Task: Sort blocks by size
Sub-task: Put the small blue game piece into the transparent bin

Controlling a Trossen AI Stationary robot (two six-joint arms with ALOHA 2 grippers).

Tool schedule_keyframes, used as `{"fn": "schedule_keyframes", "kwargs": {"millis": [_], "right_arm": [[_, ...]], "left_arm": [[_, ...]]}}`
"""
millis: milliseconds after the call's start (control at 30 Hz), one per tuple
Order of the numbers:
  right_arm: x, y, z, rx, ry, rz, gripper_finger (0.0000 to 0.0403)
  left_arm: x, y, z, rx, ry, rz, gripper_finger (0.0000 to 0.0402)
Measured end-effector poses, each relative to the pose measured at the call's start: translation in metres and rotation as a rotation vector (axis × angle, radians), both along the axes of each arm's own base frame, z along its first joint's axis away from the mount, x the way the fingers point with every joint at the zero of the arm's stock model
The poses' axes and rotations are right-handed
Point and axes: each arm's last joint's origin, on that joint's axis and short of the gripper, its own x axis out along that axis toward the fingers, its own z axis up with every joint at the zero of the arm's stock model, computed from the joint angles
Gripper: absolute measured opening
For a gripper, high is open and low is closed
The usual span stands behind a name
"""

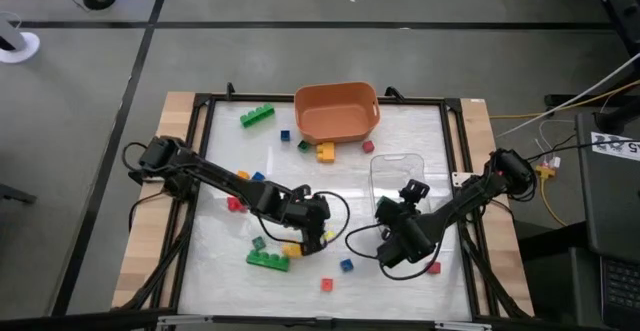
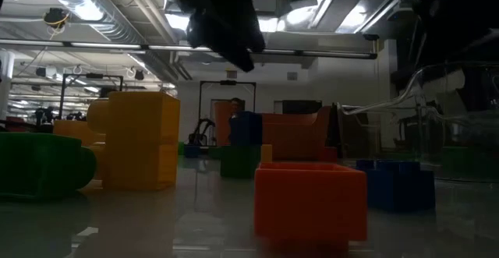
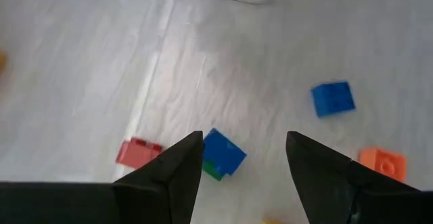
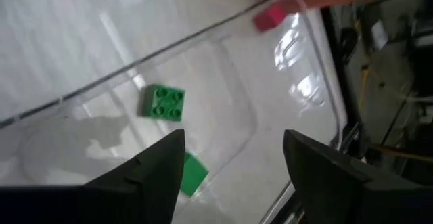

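Two arms over the white counter [image 1: 230, 261], both claws spread apart and holding nothing.

Orange bin [image 1: 336, 109] sits at the far middle of the counter; clear tray [image 1: 397, 176] lies just beside it toward the right arm's side.

Right claw [image 4: 233, 160] hangs over the tray, fingers wide, touching nothing. In the right wrist view two green blocks lie on the tray floor: a square studded one [image 4: 164, 102] ahead of the claw, and a smaller one [image 4: 192, 172] right next to one finger, apart from it. A pink-red block [image 4: 269, 17] lies beyond the tray's corner, near the bin.

Left claw [image 3: 243, 160] is well above the near-middle of the counter, fingers wide, empty. A blue block stacked on a green one [image 3: 222, 155] sits below the gap, toward one finger, not touching. Red block [image 3: 139, 151] lies outside that finger, another blue block [image 3: 333, 98] farther ahead, an orange one [image 3: 383, 163] by the other finger.

Long green brick [image 1: 257, 115] rests far-left near the bin; another long green brick [image 1: 268, 259] lies near the left claw. Remaining small blocks are scattered across the counter.
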Motion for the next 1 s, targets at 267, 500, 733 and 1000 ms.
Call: {"fn": "schedule_keyframes", "kwargs": {"millis": [267,500,733,1000], "right_arm": [[0.001,0.0,0.0,-0.02,-0.013,0.011,0.0248],[0.001,0.0,0.0,-0.018,-0.017,0.011,0.0248],[0.001,0.0,0.0,-0.017,-0.018,0.011,0.0248],[0.001,0.0,0.0,-0.017,-0.019,0.011,0.0248]], "left_arm": [[0.004,0.003,-0.009,-0.029,-0.012,0.178,0.0198],[0.002,0.005,-0.015,-0.05,-0.016,0.267,0.0198],[-0.004,0.005,-0.029,-0.077,0.004,0.317,0.0198],[-0.002,0.004,-0.027,-0.097,-0.021,0.327,0.0198]]}}
